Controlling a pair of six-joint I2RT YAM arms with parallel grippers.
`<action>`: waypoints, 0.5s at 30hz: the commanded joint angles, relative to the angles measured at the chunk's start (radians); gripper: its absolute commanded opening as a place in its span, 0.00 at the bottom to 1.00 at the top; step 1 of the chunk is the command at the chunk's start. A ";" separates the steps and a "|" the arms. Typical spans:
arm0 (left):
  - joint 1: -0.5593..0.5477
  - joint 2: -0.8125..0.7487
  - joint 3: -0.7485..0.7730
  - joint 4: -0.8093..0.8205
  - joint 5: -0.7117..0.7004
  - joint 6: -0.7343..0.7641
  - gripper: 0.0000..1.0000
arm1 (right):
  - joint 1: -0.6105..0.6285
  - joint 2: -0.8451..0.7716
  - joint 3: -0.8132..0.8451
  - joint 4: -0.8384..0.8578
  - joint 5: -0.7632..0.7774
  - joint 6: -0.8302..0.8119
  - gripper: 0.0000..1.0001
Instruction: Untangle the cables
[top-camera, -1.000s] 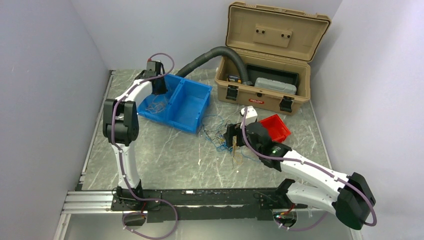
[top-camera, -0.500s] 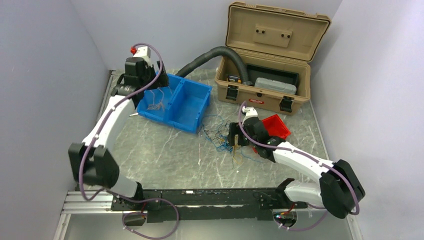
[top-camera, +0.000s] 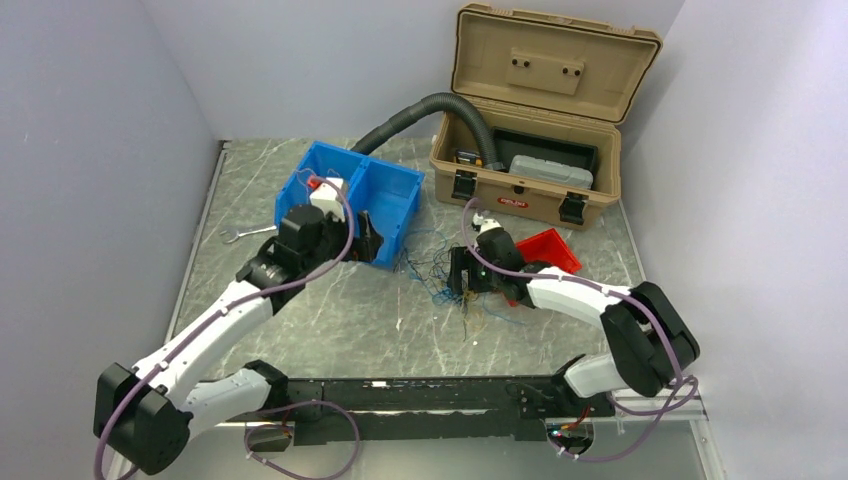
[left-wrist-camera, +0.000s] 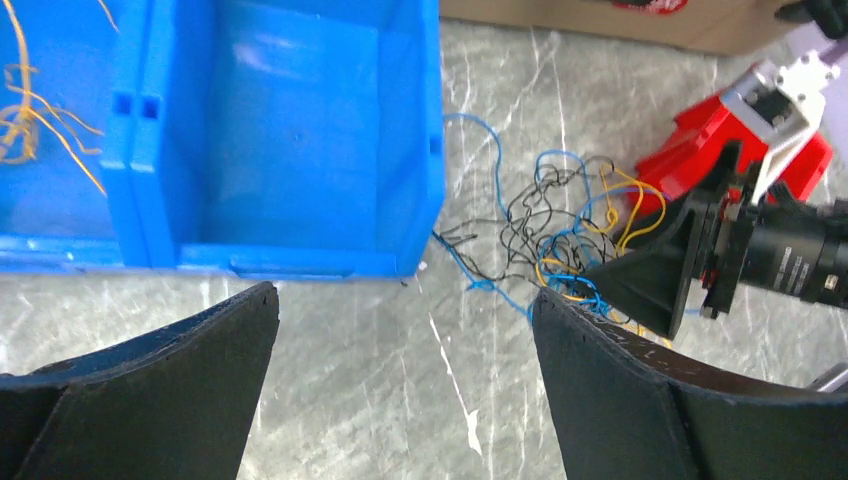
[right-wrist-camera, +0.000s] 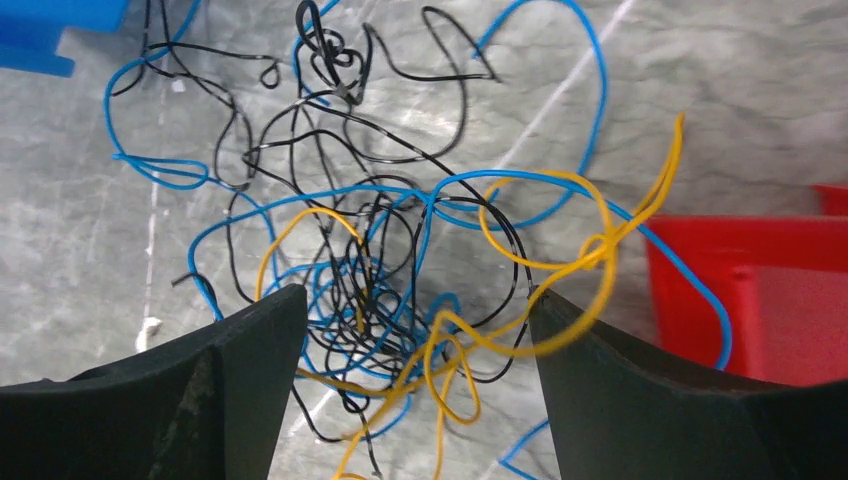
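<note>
A red label (top-camera: 511, 203) is showing on the front of the tan toolbox (top-camera: 525, 195), its writing too small to read. White lettering on the right wrist's lens barrel, seen from the left wrist, is equally illegible.

The cables (top-camera: 440, 270) are lying in a loose blue, black and yellow tangle near the middle of the table (top-camera: 330, 320). The blue bin (top-camera: 392, 192) is sitting just at their 10 o'clock and the red bin (top-camera: 556, 252) at their 3 o'clock. A few yellow strands (left-wrist-camera: 35, 130) are resting in the blue bin's far compartment.

The right tool (right-wrist-camera: 418, 295) is hovering over the tangle with its fingers spread wide, gripping nothing. The left tool (left-wrist-camera: 405, 300) is hanging beside the blue bin's near corner, also spread wide and holding nothing.

Bare grey marbled surface is lying open from 6 to 9 o'clock of the tangle. Pale walls (top-camera: 90, 150) are closing in the table at 9, 12 and 3 o'clock. A wrench (top-camera: 245, 233) is lying near the 9 o'clock edge.
</note>
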 joint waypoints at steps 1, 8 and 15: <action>-0.033 -0.059 -0.096 0.106 0.023 -0.004 0.99 | 0.013 0.039 0.013 0.124 -0.160 0.049 0.80; -0.057 -0.081 -0.242 0.287 0.126 0.020 0.98 | 0.182 0.023 0.028 0.207 -0.197 0.113 0.72; -0.103 -0.022 -0.322 0.408 0.163 0.012 0.88 | 0.184 -0.150 -0.008 0.116 -0.011 0.132 0.73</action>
